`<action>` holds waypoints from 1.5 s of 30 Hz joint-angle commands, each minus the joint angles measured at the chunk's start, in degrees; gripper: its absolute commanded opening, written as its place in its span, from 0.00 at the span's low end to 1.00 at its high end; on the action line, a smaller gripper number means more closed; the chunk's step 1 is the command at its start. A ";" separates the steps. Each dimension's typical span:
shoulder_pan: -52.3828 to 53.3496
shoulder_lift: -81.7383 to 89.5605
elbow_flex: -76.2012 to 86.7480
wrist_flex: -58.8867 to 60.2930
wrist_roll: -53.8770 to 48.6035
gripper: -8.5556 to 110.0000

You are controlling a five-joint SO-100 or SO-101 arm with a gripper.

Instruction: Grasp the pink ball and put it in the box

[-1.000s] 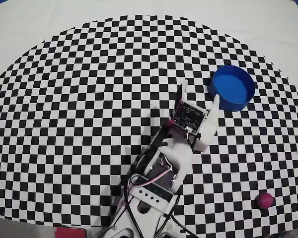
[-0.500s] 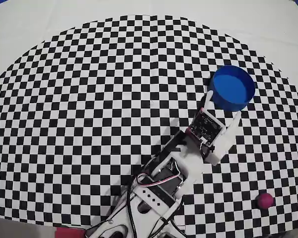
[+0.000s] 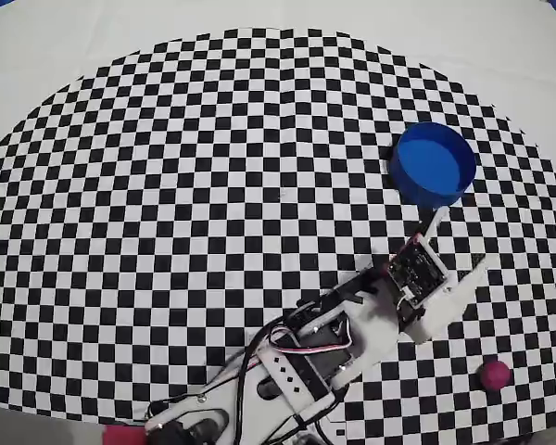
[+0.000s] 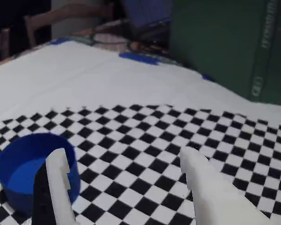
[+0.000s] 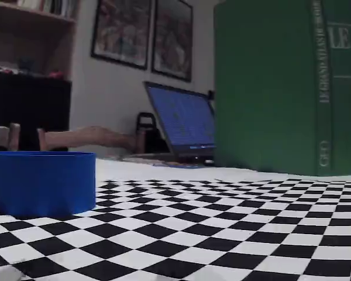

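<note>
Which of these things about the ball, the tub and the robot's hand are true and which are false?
1. The ball is inside the tub. False: it lies on the checkered mat, near the overhead view's lower right corner.
2. The hand is open and holds nothing. True.
3. The tub is red. False: it is blue.
4. In the wrist view, the tub sits by the left finger. True.
5. The hand is touching the ball. False: they are apart.
</note>
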 commanded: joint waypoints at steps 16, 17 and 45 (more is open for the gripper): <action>16.08 -0.53 0.44 -0.62 -0.53 0.31; 16.70 -0.53 0.44 -0.62 -0.53 0.31; 28.12 0.09 0.44 -0.70 -0.26 0.31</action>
